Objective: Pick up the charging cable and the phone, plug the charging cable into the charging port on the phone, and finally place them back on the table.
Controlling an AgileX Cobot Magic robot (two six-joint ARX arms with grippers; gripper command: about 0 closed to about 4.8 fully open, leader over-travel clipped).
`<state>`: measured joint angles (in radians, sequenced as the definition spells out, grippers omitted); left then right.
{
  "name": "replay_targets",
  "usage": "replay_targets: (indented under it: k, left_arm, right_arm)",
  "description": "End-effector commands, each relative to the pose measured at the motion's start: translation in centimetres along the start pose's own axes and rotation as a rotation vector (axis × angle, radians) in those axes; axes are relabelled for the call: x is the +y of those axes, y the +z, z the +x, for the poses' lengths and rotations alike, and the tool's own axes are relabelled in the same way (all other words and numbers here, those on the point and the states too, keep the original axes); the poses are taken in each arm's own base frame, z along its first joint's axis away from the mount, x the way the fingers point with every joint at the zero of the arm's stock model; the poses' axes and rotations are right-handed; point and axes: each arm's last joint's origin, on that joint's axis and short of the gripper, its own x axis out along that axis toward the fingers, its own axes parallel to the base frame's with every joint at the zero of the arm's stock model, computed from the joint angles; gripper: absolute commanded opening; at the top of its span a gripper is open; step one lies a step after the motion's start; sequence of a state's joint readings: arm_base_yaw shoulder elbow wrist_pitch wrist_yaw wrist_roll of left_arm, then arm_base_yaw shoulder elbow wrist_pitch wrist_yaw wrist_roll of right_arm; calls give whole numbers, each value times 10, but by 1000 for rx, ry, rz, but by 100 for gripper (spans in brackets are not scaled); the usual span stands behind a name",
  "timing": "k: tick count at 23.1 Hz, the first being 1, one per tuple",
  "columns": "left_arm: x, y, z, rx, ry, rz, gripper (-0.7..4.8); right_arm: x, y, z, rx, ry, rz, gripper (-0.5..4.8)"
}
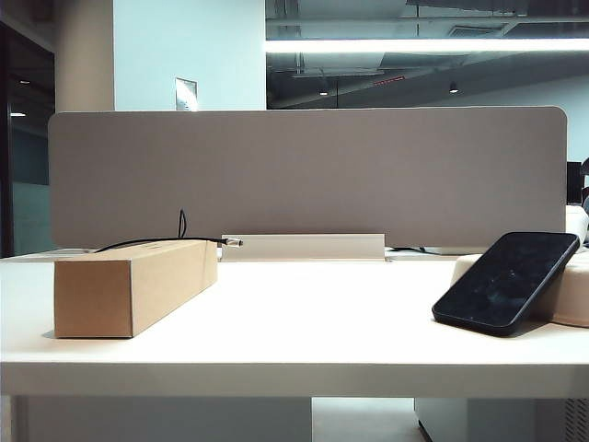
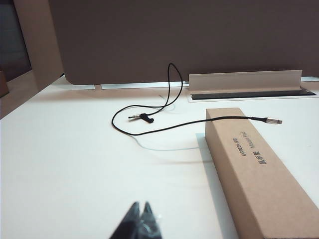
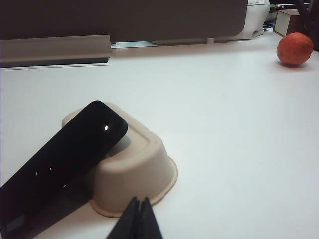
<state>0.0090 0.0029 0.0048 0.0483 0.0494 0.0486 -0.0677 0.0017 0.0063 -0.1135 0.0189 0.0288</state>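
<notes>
Two closed grippers show only in the wrist views, each cut off to its black fingertips at the near edge; neither appears in the exterior view. The table (image 1: 304, 322) is a wide, smooth white desktop with a thick front edge, backed by a matt grey partition (image 1: 304, 175) with rounded corners. At left lies a long brown cardboard box (image 1: 133, 285), its printed lettering too small to read. At right, an upturned beige moulded tray (image 3: 139, 169) with rounded corners is partly hidden by the phone (image 1: 506, 279), a glossy black slab leaning tilted against it; its lower end is cut off in the right wrist view, and its port cannot be made out. The charging cable (image 2: 149, 130), a thin black cord, loops on the table behind the box, then crosses the box's far end, its silvery plug (image 2: 273, 120) overhanging. The left gripper (image 2: 141, 211) hangs over bare table near the box, jaws pressed together, holding nothing. The right gripper (image 3: 139, 204) hangs just before the tray, jaws likewise together. An orange round fruit (image 3: 294, 49) sits far right.
</notes>
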Motion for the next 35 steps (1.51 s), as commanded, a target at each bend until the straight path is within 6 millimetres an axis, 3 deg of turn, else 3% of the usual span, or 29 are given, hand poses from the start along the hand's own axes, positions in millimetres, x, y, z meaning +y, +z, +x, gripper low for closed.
replay_targets:
  k: [1, 14, 28, 35]
  left_arm:
    - [0, 2, 0, -17, -3, -3, -6]
    - [0, 4, 0, -23, -4, -3, -6]
    - [0, 39, -7, -171, -38, 8, -6]
    - [1, 53, -8, -190, -37, 9, -6]
  right_arm:
    - [0, 0, 0, -10, -2, -3, -1]
    - [2, 3, 0, -25, 55, 57, -1]
    - [5, 53, -16, -154, 123, 78, -1]
    - [6, 77, -14, -104, 153, 168, -1]
